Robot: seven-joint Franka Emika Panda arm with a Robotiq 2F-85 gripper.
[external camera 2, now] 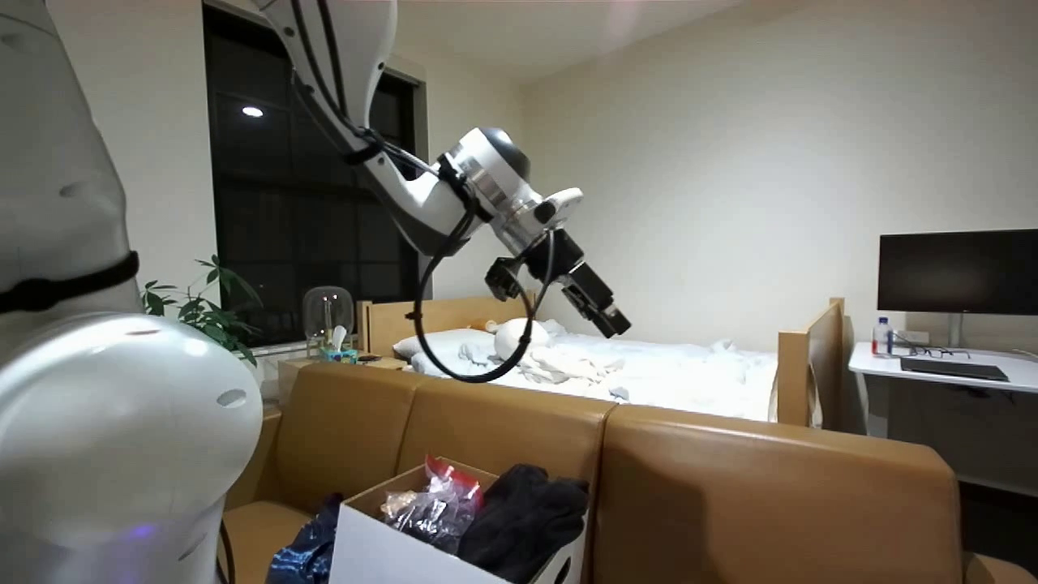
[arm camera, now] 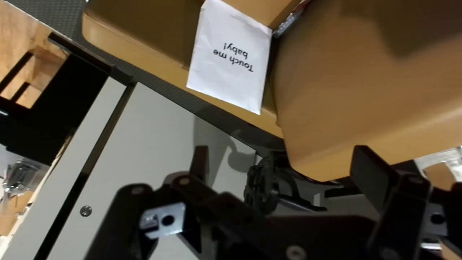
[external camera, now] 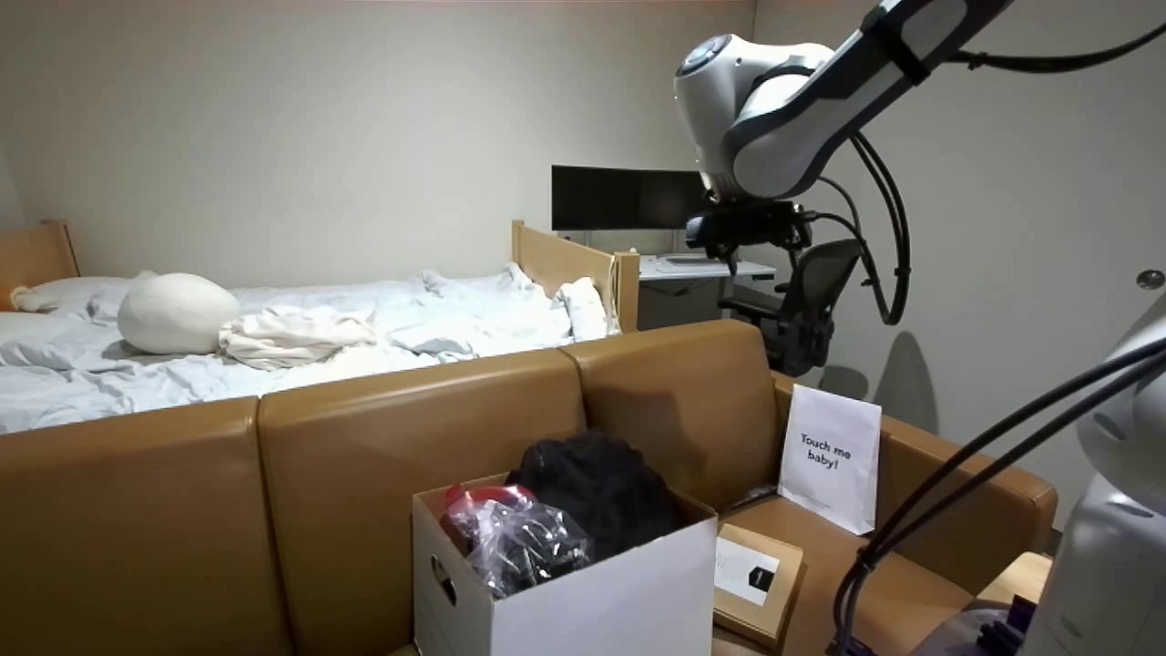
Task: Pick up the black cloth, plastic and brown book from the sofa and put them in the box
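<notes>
The white box stands on the sofa; it also shows in an exterior view. The black cloth lies heaped in the box, rising above its rim, also in an exterior view. The clear plastic with a red part lies in the box beside the cloth, also in an exterior view. The brown book, with a white label, lies on the seat beside the box. My gripper is open and empty, high above the sofa back, also in both exterior views.
A white paper bag leans at the sofa's armrest, also in the wrist view. A glinting thing lies at the seat seam. A shiny blue thing is beside the box. A bed, desk and chair stand behind the sofa.
</notes>
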